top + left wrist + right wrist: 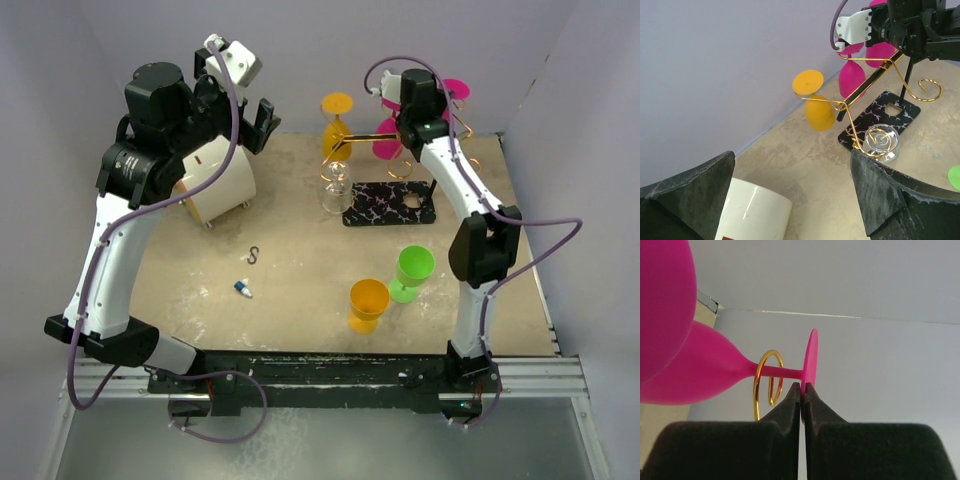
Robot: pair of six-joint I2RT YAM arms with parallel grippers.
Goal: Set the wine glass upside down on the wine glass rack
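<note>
The wine glass rack (390, 205) has a black marbled base and gold wire arms (875, 62). In the right wrist view, my right gripper (802, 387) is shut on the round foot of a pink wine glass (700, 372), whose stem lies inside a gold spiral (756, 385) of the rack. A second pink glass (660, 300) hangs beside it. From above, my right gripper (425, 110) is at the rack's top by the pink glasses (388, 148). My left gripper (240, 110) (792, 155) is open and holds nothing, raised above the white cylinder.
An orange glass (337, 125) and a clear glass (336, 185) hang upside down on the rack's left arm. A green glass (413, 270) and an orange glass (367, 303) stand on the table in front. The white cylinder (215, 185), an S-hook (254, 255) and a small blue-white piece (243, 288) lie left.
</note>
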